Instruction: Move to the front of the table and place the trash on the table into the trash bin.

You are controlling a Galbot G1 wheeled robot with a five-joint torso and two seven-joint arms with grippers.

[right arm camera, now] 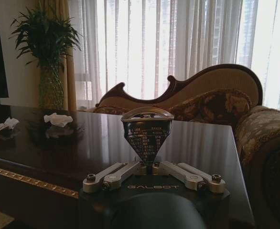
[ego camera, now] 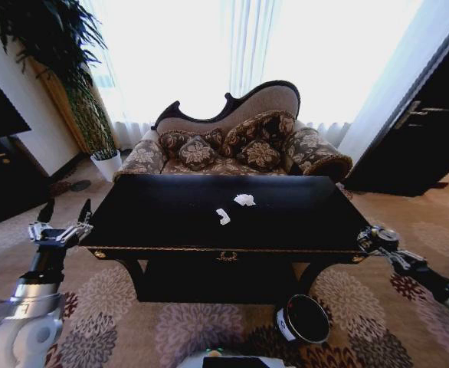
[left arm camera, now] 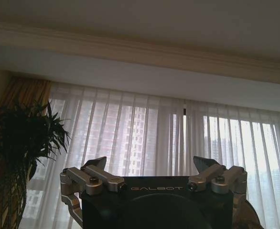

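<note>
Two paper scraps (ego camera: 234,208) are seen on the surface (ego camera: 171,218). Left gripper (ego camera: 65,213) jaws apart; right gripper (right arm camera: 146,125) clamped on a dark wrapper (right arm camera: 146,131).

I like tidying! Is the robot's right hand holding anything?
Yes, holding. The right gripper has its jaws shut on a small dark wrapper, by the black table's front right corner.

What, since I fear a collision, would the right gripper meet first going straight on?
Probably the sofa beyond the table: the right gripper, fingers shut, points just above the tabletop. Depth is unclear.
</note>
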